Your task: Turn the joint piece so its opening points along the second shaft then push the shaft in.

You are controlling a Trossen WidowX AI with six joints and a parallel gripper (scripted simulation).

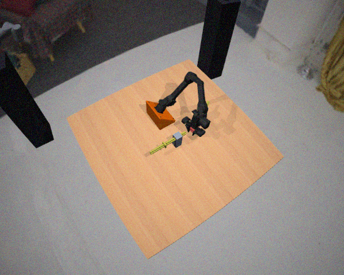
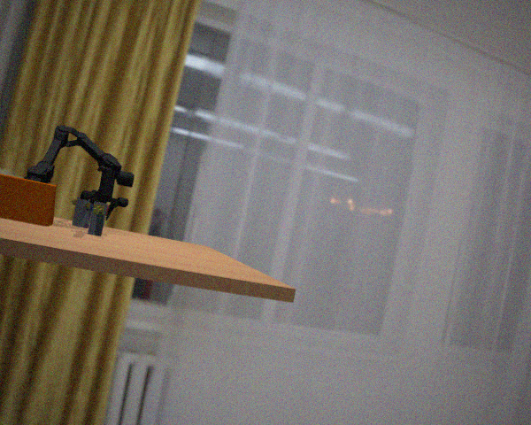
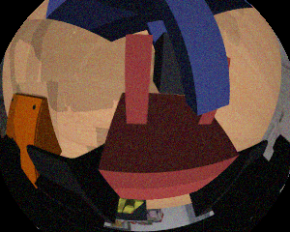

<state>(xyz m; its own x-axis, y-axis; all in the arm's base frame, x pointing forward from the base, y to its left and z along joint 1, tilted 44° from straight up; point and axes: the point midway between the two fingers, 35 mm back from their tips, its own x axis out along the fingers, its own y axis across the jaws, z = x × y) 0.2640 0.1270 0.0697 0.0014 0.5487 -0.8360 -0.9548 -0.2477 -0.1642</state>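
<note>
Pale wood-grained tabletop (image 1: pixel 166 192) (image 2: pixel 174 263); my black gripper (image 1: pixel 190 130) (image 2: pixel 103 202) (image 3: pixel 152 135) is closed on the angular red joint piece (image 1: pixel 192 129) (image 3: pixel 164 140), near a ridged yellow shaft (image 1: pixel 157 148) running through an upright grey block (image 1: pixel 177 140)

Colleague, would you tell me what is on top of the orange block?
The foot of the black arm stands on the orange block's sloping face; the surface directly beneath that foot is hidden.

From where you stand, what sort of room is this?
Probably a lived-in room in a home, though I can't be sure: a long yellow curtain hangs beside a big window with sheer drapes, and a white radiator stands below.
</note>
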